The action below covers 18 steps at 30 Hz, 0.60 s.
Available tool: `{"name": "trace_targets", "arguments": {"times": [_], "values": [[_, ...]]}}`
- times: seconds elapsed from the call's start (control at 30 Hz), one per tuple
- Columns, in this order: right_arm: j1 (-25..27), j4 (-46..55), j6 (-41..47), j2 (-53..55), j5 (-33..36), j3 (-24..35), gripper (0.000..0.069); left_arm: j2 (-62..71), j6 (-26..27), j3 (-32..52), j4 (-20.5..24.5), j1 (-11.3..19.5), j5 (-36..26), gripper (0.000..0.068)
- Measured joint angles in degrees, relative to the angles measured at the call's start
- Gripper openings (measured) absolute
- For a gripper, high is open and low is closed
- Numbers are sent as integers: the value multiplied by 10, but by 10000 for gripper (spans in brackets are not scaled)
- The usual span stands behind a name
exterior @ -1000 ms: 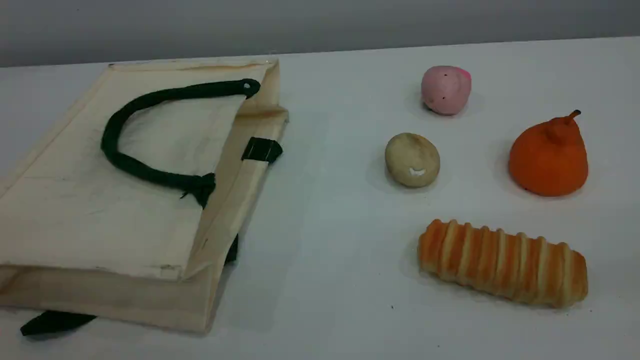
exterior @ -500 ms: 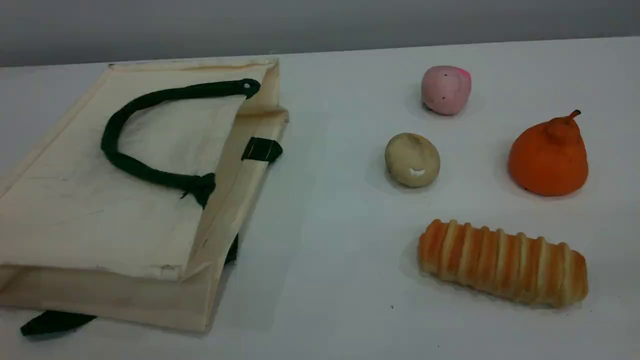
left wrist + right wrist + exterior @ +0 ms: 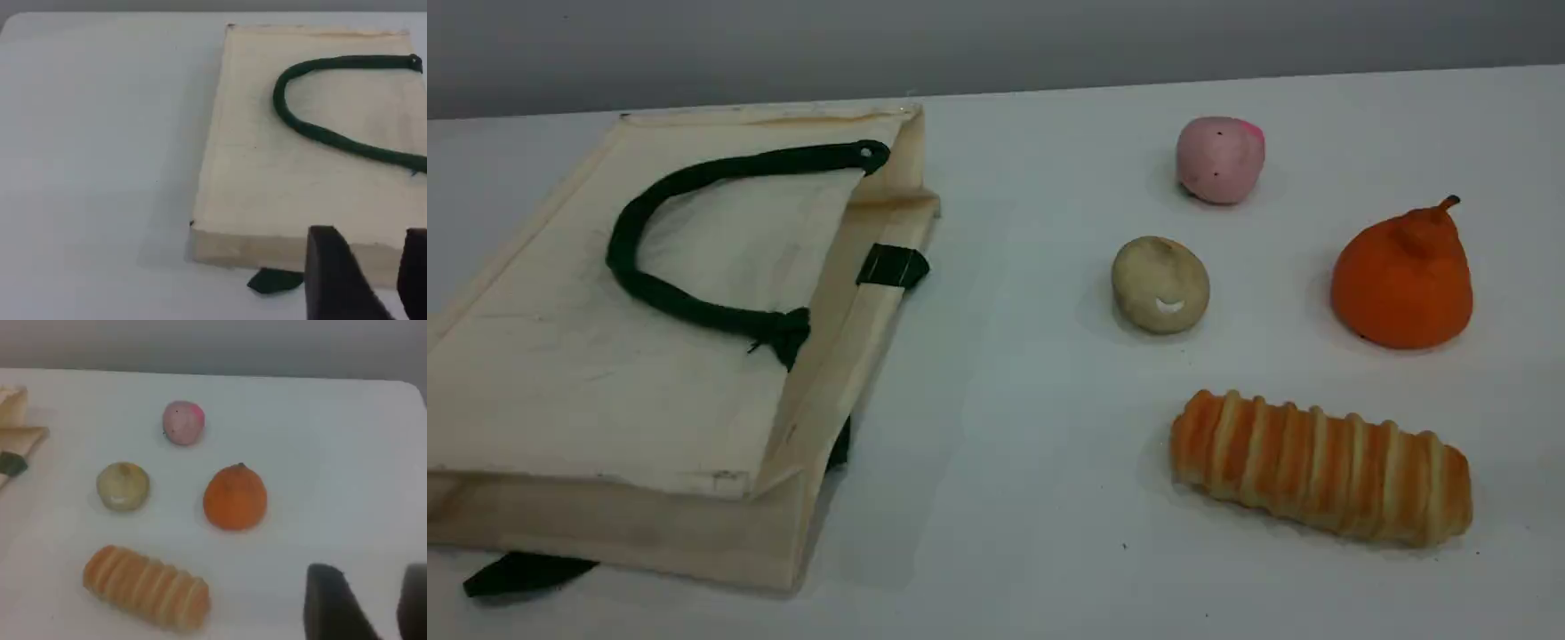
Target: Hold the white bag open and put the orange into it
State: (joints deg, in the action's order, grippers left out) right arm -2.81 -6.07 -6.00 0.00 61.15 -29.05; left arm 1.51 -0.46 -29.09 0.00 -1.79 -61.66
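Note:
The white bag (image 3: 605, 356) lies flat on the table's left side, with its mouth edge turned toward the right. One dark green rope handle (image 3: 649, 293) loops on top of it, and the bag (image 3: 293, 167) also fills the right part of the left wrist view. The orange (image 3: 1402, 280) stands upright at the right of the table; the same orange (image 3: 235, 497) shows in the right wrist view. My left gripper (image 3: 370, 231) hovers open near the bag's near edge, holding nothing. My right gripper (image 3: 371, 568) is open and empty, short of the orange and to its right. Neither arm appears in the scene view.
A pink ball (image 3: 1218, 160) sits behind a beige round ball (image 3: 1160, 284), left of the orange. A striped bread loaf (image 3: 1320, 467) lies in front of them. A green strap tab (image 3: 893, 265) sticks out at the bag's mouth.

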Motion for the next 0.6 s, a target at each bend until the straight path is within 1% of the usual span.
{"name": "trace_targets", "arguments": {"times": [0.13,0.23,0.3,0.37,0.43,0.5,0.6], "values": [[0,-14,10,7,0,0,241,55,5,-9,0,0,12,239],[0,-31,10,50,-2,0,241,117,5,-19,-20,0,42,239],[0,-47,10,86,-6,-3,241,164,5,-30,-23,-1,65,239],[0,-67,10,120,-23,-9,241,218,5,-45,-22,-1,94,239],[0,-78,8,157,-42,-11,241,269,30,-64,-18,-1,114,239],[0,-106,2,191,-75,-11,241,325,44,-80,-16,-1,135,239],[0,-157,-29,241,-134,-11,241,402,40,-104,-16,-1,161,239]]}}
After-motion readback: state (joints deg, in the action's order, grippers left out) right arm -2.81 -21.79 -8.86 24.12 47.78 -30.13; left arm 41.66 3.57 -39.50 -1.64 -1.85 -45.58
